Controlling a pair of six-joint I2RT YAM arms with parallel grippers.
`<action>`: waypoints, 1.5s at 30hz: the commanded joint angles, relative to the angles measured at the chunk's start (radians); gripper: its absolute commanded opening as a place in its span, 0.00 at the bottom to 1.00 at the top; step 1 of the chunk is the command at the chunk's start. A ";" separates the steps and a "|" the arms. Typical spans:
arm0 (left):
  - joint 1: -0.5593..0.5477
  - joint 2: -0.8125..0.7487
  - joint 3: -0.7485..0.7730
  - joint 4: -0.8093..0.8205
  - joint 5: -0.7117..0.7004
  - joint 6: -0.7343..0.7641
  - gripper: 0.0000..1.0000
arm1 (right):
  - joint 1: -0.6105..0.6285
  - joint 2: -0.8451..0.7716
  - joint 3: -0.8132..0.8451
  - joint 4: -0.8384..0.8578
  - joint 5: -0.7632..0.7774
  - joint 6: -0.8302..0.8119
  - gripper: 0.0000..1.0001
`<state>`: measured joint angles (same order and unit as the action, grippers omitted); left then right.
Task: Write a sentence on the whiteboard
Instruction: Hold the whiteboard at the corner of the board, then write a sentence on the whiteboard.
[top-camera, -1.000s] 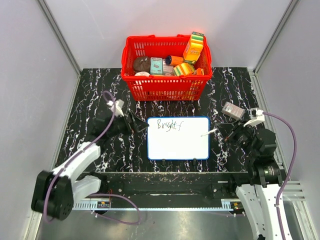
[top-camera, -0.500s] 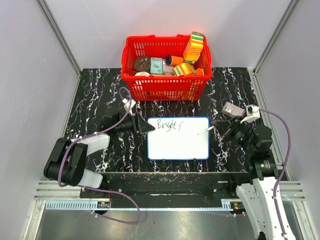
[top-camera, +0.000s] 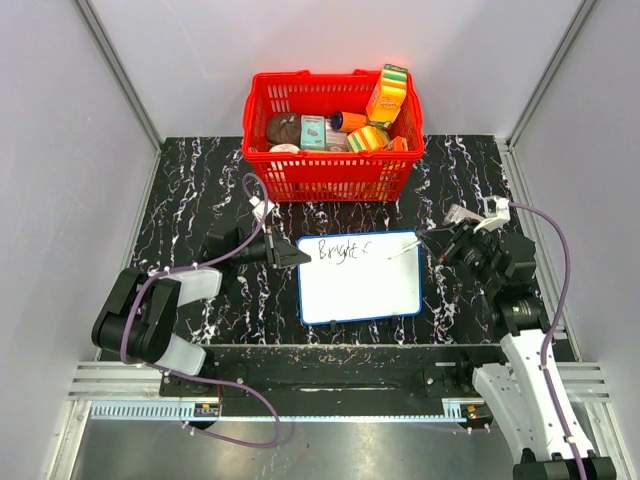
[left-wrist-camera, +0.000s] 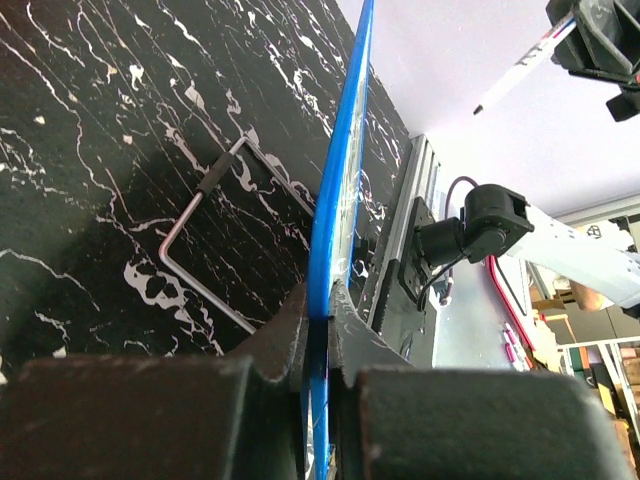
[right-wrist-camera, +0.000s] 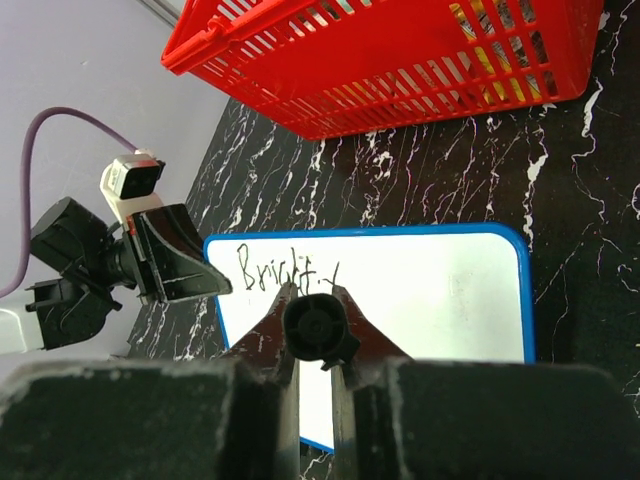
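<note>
Whiteboard (top-camera: 358, 285): lies mid-table, closer to the near edge and slightly skewed. It sits in front of the red basket (top-camera: 330, 170) at the far edge.
Sentence (top-camera: 343, 250): only "Bright" and the start of one more letter, along the board's far-left part. By my estimate most of the line is unwritten.
Left gripper (left-wrist-camera: 320, 300): fingers pinched tight on the board's left blue rim, steadying it.
Right gripper (right-wrist-camera: 313, 295): clamped around the marker (top-camera: 408, 250), whose tip points at the board just right of the last stroke. In the left wrist view the tip looks clear of the surface.
Risk, board: it rests on wire feet, so hard pen pressure could rock or slide it and smear the letters.
Risk, grip: the pinch covers little rim, and a sideways stroke may twist the board out.
Risk, marker: a slanted barrel could slip between the fingers, leaving faint or broken strokes.
</note>
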<state>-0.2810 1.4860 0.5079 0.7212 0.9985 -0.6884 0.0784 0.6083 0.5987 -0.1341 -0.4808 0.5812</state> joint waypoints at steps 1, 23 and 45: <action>0.008 -0.070 -0.066 0.009 -0.133 0.090 0.00 | 0.040 0.025 0.030 0.097 0.045 -0.018 0.00; 0.011 -0.283 -0.181 -0.204 -0.311 0.225 0.00 | 0.664 0.148 -0.046 0.389 0.823 -0.274 0.00; 0.022 -0.221 -0.135 -0.261 -0.368 0.234 0.00 | 0.678 0.185 -0.135 0.521 0.818 -0.264 0.00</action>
<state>-0.2771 1.2358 0.3630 0.5312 0.8223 -0.6052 0.7456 0.8017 0.4633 0.3237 0.3481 0.3077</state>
